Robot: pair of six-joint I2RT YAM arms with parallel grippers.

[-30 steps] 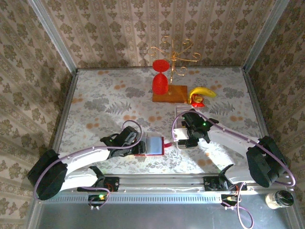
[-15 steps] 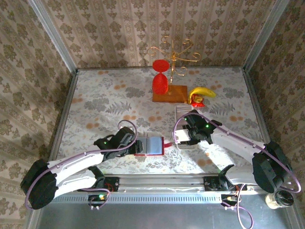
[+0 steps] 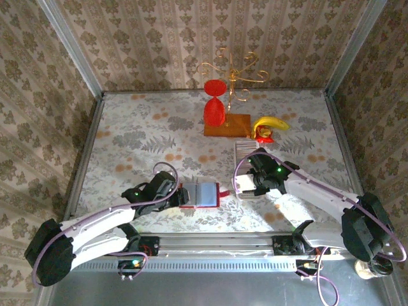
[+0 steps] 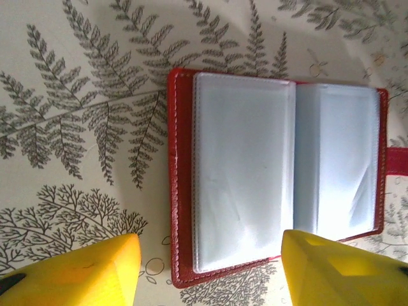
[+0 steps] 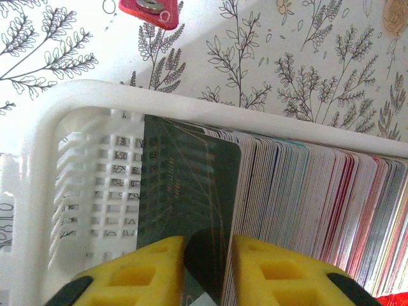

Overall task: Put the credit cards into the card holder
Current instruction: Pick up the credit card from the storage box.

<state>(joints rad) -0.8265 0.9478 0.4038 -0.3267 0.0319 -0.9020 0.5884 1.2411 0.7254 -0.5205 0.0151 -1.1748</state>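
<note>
Near the red book-like card holder, the right gripper, jaws closing on one thin dark credit card, should lift straight up; the left gripper holds its jaws apart.

Red goblet and gold wire rack on a wooden board, banana just beside

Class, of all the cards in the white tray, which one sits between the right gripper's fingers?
The dark green card at the row's end, facing the empty part of the white tray; the rest show only thin edges.
</note>
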